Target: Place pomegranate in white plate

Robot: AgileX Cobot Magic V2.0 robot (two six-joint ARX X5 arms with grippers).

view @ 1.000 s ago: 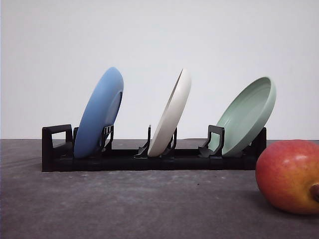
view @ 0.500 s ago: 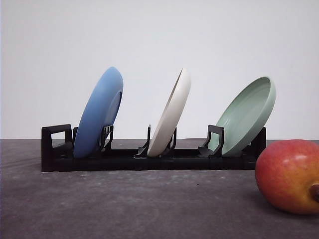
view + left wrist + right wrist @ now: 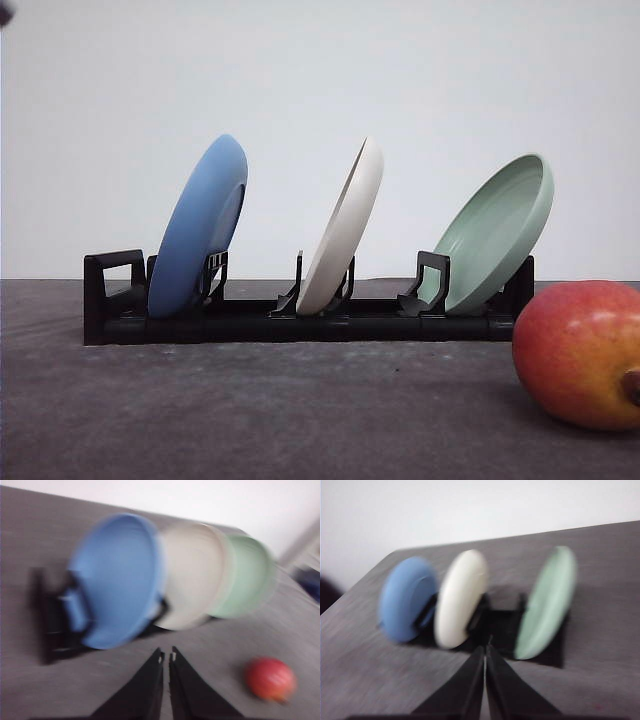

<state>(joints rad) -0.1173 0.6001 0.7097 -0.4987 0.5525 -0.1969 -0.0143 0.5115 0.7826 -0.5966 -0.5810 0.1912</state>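
Observation:
The pomegranate (image 3: 578, 353) rests on the grey table at the near right, red fading to yellow, its dark nub at the right edge. It also appears as a small red ball, the pomegranate (image 3: 270, 678), in the blurred left wrist view. The white plate (image 3: 343, 228) stands on edge in the middle slot of a black rack (image 3: 250, 320); it shows too as the white plate (image 3: 192, 575) and the white plate (image 3: 460, 597). My left gripper (image 3: 166, 658) is shut, held above the table short of the rack. My right gripper (image 3: 484, 652) is shut too, facing the rack.
A blue plate (image 3: 200, 225) leans in the rack's left slot and a pale green plate (image 3: 497, 232) in its right slot. A plain white wall stands behind the table. A small dark shape (image 3: 5, 12) sits at the front view's top-left corner.
A small dark shape has entered the top-left corner of the front view. Plates, rack and pomegranate have not moved.

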